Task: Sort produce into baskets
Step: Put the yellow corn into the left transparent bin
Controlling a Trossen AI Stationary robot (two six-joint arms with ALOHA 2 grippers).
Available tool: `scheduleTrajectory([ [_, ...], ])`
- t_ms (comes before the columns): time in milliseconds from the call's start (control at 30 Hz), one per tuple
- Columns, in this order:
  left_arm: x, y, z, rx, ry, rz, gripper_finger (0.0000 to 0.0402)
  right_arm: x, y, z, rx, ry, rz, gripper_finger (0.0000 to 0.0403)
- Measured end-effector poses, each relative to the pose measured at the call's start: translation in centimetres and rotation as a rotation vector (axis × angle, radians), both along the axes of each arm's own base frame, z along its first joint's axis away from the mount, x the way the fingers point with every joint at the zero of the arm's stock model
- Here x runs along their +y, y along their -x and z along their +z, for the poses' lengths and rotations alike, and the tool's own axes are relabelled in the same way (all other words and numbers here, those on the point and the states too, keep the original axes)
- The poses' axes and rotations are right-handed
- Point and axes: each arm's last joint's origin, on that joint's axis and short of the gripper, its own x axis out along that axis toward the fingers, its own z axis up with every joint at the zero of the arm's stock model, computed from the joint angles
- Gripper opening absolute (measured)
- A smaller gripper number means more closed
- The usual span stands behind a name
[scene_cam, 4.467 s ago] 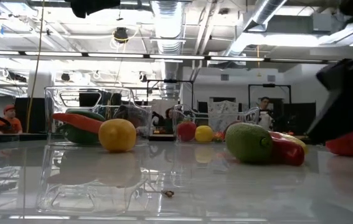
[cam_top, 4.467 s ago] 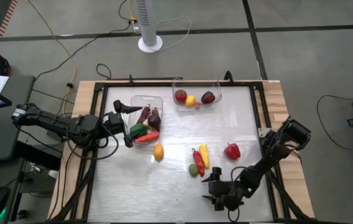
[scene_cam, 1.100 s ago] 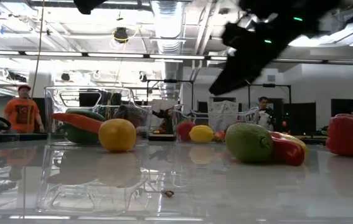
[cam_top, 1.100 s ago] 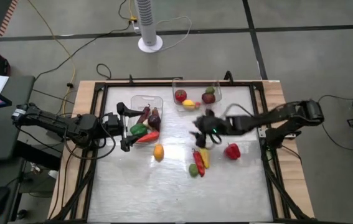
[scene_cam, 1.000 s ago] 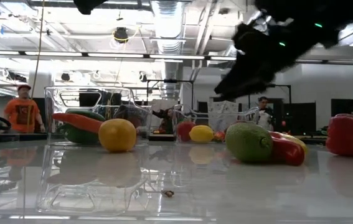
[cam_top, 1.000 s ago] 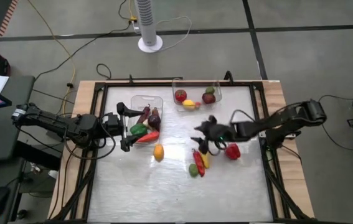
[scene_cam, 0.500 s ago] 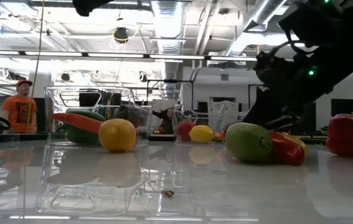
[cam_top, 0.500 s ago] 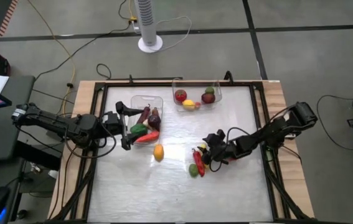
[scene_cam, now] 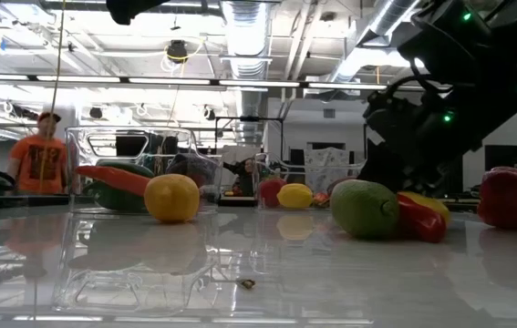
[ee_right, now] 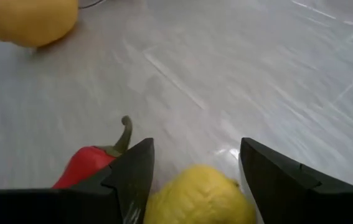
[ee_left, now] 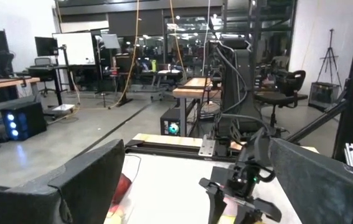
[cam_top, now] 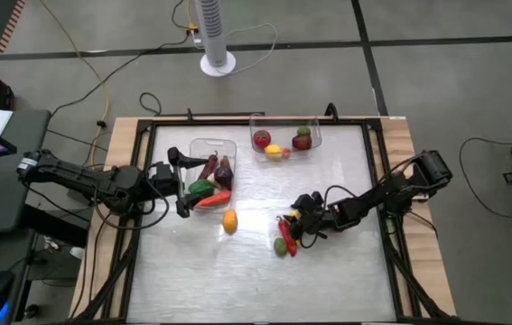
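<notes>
The right tool (ee_right: 192,168) is hovering spread and empty low over the counter (cam_top: 346,271), its fingers straddling the long yellow toy pepper (ee_right: 198,196) lying directly between them, a slim red pepper (ee_right: 89,165) just beside

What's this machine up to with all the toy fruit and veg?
It is sorting toy produce into two clear bins. The right end effector is down over a yellow pepper, fingers open on either side, beside a red pepper. The left end effector waits open by the left bin, which holds several pieces. The far bin holds a few more.
</notes>
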Motion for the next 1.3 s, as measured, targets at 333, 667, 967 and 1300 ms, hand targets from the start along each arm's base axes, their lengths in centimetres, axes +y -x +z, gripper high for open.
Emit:
scheduleTrajectory([
  [333,0.0,0.0,0.0,0.002,0.000,0.003,0.0387,0.2,0.0,0.0,0.038,0.064,0.062,0.0146],
  [667,0.1,0.0,0.0,0.001,-0.016,0.020,0.0387,-1.8,-1.2,3.3,-0.002,0.180,0.118,0.0152],
  [967,0.1,0.0,0.0,0.000,-0.017,0.020,0.0387,-5.4,-5.1,9.0,-0.319,0.355,0.216,0.0147],
  [1300,0.1,0.1,0.3,-0.018,-0.035,0.034,0.0387,-11.1,-13.5,10.8,-0.498,0.353,0.357,0.0154],
])
